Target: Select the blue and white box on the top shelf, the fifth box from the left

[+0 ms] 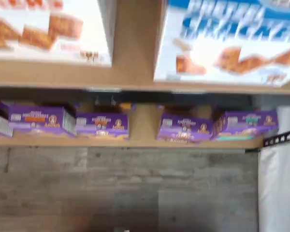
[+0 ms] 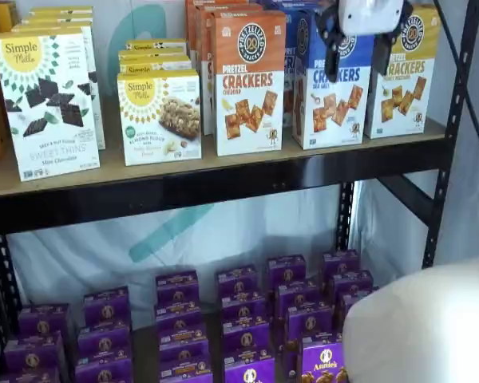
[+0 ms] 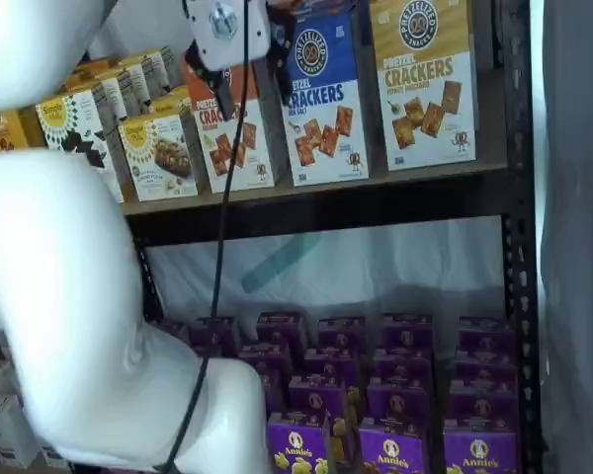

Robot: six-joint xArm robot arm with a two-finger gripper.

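The blue and white box (image 2: 332, 100) stands on the top shelf (image 2: 223, 182), between an orange-topped cheddar box (image 2: 249, 80) and a yellow-topped cracker box (image 2: 403, 72). It also shows in a shelf view (image 3: 324, 104) and, blurred, in the wrist view (image 1: 227, 43). My gripper (image 2: 357, 57) hangs from the view's top edge in front of the blue box's upper half. A plain gap shows between its two black fingers, and nothing is in them. Its white body (image 3: 223, 28) also shows in a shelf view, in front of the cheddar box (image 3: 232, 138).
Simple Mills boxes (image 2: 48, 100) stand further left on the top shelf. Several small purple boxes (image 2: 239, 319) fill the lower level. A black upright (image 2: 451, 120) bounds the shelf on the right. My white arm (image 3: 69, 296) fills much of a shelf view.
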